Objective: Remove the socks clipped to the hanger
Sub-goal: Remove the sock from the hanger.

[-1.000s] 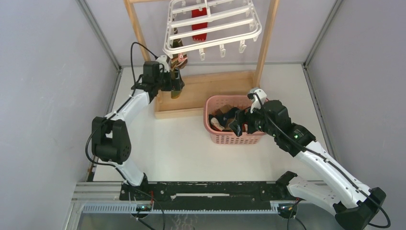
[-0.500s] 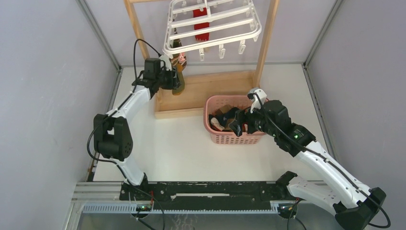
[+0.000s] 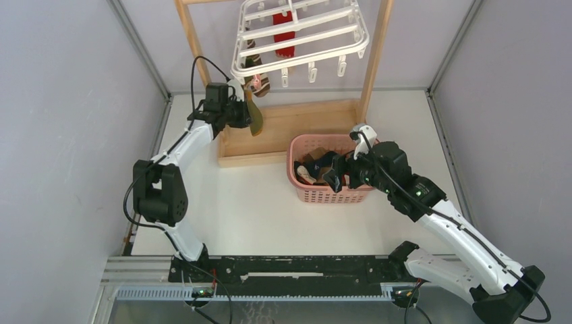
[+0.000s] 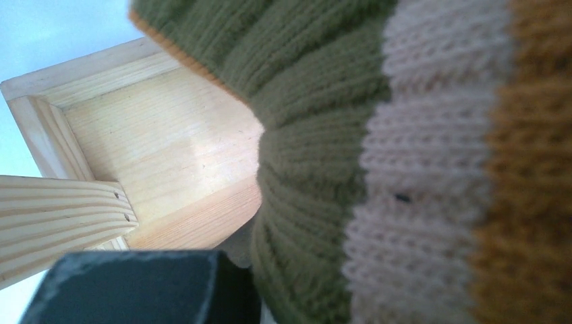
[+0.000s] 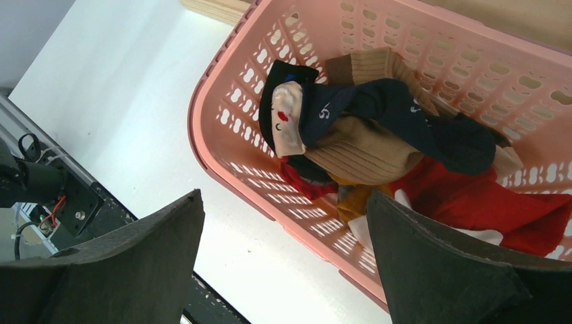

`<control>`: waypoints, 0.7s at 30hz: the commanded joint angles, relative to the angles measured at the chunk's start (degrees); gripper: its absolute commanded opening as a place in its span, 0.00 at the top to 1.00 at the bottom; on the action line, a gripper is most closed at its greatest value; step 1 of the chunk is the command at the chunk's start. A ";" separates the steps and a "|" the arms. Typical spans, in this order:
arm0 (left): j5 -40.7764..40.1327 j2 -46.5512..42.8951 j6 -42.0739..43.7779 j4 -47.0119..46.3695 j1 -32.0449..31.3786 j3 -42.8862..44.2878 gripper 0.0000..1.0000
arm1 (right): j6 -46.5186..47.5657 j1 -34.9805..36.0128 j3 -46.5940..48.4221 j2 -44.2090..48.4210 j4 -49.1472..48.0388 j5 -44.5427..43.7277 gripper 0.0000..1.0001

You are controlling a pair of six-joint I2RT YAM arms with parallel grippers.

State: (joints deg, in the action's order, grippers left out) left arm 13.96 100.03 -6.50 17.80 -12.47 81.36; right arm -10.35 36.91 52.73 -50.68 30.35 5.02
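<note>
The white hanger (image 3: 300,42) hangs from the wooden stand at the back, with a red sock (image 3: 284,34) clipped under its middle. A brown-and-pink sock (image 3: 259,82) is clipped at its near left corner. My left gripper (image 3: 244,112) is just below that corner, shut on an olive, cream and tan striped sock (image 3: 255,120) that juts out to its right. This sock (image 4: 378,169) fills the left wrist view beside one dark finger (image 4: 135,287). My right gripper (image 3: 335,172) stands open over the pink basket (image 3: 305,194), nothing between its fingers (image 5: 128,270).
The pink basket's rim (image 5: 222,88) surrounds a heap of loose socks (image 5: 378,128), navy, tan and red. The wooden stand's base (image 3: 303,125) lies behind the basket, and its two posts (image 3: 375,61) rise on either side of the hanger. Grey walls close in both sides.
My left gripper has closed on the striped sock and moved slightly back; the sock now sticks out to its right. The right arm has not moved.
</note>
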 commanded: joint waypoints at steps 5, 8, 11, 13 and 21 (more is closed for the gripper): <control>-2.85 -4.57 -0.44 1.28 -2.78 1.71 0.94 | -0.55 0.54 -0.08 1.90 -1.08 1.34 0.07; -6.37 -5.47 -0.75 2.65 -4.38 1.59 0.94 | -1.35 0.63 -0.08 2.11 -1.09 1.70 0.07; -8.11 -6.57 -1.90 3.11 -5.47 0.78 0.95 | -1.81 0.71 -0.09 2.42 -1.35 2.03 0.07; -8.67 -7.52 -2.58 3.16 -5.93 -0.42 0.95 | -2.15 0.80 -0.08 2.70 -1.56 2.33 0.07; -11.59 -12.39 -4.18 3.43 -8.74 -3.24 0.96 | -3.39 0.98 -0.40 3.45 -2.62 2.62 0.07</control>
State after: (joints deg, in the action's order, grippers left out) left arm 4.58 92.12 -9.17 22.00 -19.51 79.64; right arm -12.14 37.23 52.53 -48.34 30.63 6.83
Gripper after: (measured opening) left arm 0.085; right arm 0.927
